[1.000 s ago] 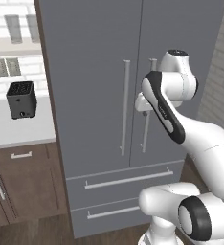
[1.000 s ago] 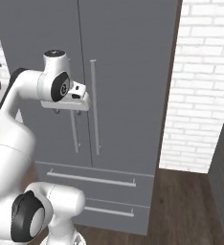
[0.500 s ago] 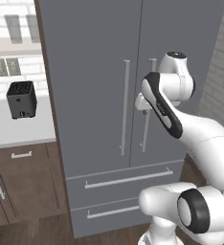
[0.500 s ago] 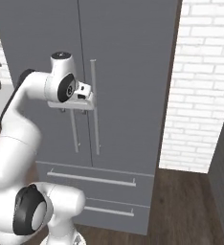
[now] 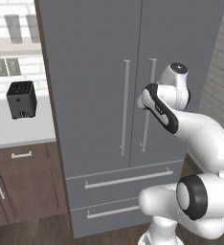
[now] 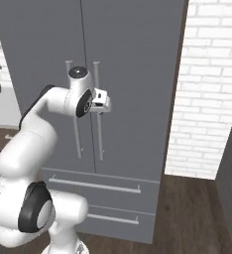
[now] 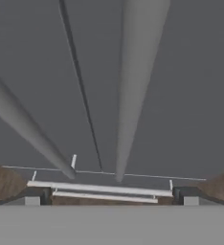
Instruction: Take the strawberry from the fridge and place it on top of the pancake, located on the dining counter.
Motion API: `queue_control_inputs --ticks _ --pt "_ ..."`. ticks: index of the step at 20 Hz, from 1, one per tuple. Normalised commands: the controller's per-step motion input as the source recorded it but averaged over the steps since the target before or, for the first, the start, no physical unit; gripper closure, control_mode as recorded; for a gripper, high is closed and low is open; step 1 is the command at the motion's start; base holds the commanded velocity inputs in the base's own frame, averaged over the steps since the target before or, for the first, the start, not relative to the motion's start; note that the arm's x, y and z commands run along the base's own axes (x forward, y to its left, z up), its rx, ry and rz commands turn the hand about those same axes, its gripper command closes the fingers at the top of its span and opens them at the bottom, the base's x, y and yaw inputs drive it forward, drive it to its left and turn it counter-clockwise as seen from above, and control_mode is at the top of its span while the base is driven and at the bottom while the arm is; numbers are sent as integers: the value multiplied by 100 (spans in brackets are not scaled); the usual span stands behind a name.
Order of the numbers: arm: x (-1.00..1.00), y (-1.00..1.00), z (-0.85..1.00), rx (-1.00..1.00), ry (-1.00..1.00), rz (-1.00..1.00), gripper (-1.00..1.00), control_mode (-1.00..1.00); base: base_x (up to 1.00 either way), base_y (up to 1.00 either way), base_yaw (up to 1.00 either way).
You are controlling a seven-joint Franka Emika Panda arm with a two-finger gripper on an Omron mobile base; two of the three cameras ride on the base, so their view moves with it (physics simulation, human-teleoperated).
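The gripper, jaws spread wide, has closed in on the right door handle of the shut fridge, ready to grasp.

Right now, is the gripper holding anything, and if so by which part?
Nothing is held. The gripper is open at the fridge doors' bar handles, not closed on either.

No readable text, label, brand, number or sign is showing anywhere. The fridge doors are showing plain matte grey, and the black toaster on the tabletop is bearing no mark that can be made out.
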Motion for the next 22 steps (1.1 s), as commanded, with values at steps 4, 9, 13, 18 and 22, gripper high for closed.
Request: queue_control_inputs --ticks 4,9,13,18,22 --pt "78 -5 -40 -1 -20 0 -100 -100 0 0 0" --pt "80 0 -2 0 0 0 -100 -100 0 0 0" --pt "64 -8 0 0 2 0 -100 -100 0 0 0" --pt "51 -11 0 0 0 0 -100 -100 0 0 0" --pt "23 -16 -2 0 -5 0 -100 -100 0 0 0"
